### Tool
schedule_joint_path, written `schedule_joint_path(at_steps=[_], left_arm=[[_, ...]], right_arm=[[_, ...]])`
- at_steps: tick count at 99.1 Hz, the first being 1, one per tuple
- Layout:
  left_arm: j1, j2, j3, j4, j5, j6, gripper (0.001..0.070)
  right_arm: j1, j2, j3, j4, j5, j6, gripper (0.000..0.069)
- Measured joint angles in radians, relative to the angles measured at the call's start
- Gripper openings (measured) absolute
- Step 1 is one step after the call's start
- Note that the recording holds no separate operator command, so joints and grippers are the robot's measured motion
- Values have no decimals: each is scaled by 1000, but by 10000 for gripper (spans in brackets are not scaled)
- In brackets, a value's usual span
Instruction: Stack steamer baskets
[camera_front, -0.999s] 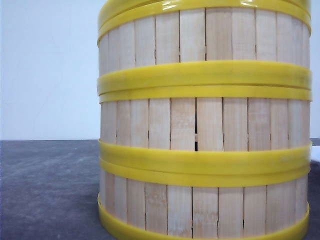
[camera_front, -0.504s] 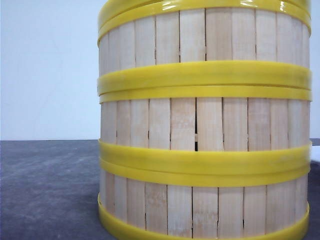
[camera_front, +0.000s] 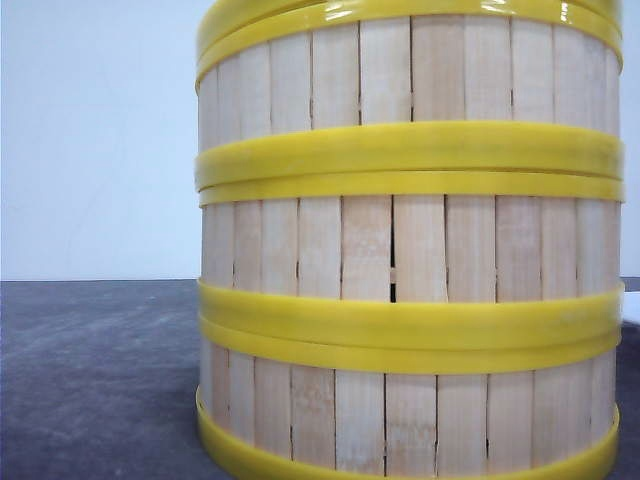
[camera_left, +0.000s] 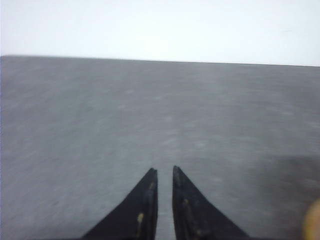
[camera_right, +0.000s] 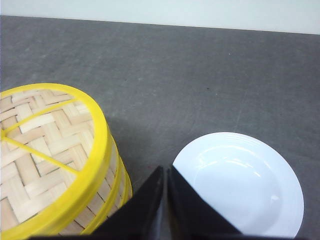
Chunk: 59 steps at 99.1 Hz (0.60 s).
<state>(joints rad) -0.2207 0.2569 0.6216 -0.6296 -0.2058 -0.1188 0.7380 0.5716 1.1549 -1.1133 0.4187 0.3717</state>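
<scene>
The baskets (camera_front: 410, 250) are seen stacked on the counter (camera_front: 100, 380). Both the left hand (camera_left: 165, 172) and right hand (camera_right: 165, 172) are closed, with nothing held.

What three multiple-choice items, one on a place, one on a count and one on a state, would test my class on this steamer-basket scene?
1. Where does the white plate lie?
A. On the dark table beside the stack
B. Inside the top basket
C. Between the right gripper's fingers

2. How many baskets show in the stack of steamer baskets in the front view?
A. One
B. Three
C. Six

3. How is the left gripper?
A. Clamped on a basket
B. Closed with nothing in it
C. Wide open

Key: 1 A, the right wrist view shows the plate on the table next to the stack; 2 B, three slat bands show between yellow rings; 3 B, its fingertips nearly meet over bare table.
</scene>
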Motion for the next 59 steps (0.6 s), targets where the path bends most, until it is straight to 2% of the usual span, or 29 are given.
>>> schedule_joint_path(at_steps=[9,25,31,59], left_arm=[[64,-53,-93,77,16,8,26],[126,-143,-256,214,130,58,26],[138,-169,-315,260,151,83,26],[186,-235,-521,401,152,116,26]], right_arm=[[0,0,0,0,0,0,9],[0,0,0,0,0,0,9],[0,0,0,0,0,0,9],[0,0,0,0,0,0,9]])
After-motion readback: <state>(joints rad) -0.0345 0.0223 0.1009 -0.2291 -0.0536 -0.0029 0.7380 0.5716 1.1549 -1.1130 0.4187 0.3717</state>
